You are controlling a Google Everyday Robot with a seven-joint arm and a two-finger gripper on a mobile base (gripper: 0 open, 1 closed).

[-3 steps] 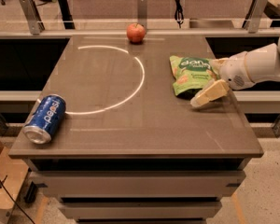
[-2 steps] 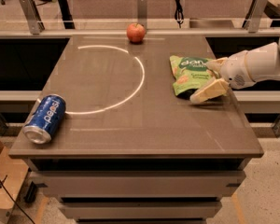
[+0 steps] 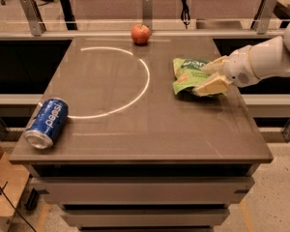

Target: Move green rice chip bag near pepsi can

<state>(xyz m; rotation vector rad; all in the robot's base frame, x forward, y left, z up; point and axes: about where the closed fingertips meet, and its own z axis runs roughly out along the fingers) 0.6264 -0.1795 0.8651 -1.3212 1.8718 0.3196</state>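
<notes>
Camera view: counter (image 3: 150, 129) flat. The gripper (image 3: 203, 79) jaws look pinched on the right end of green rice chip bag (image 3: 187, 74). The pepsi can (image 3: 47, 123) lies sideways, well apart from jaws, opposite corner. Lift the bag clear and release just beside the can; it may roll.

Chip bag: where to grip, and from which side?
Grip the bag by its crumpled end on the view's right, coming from that side. It lies flat, and that end bunches up off the table beside the gripper.
</notes>
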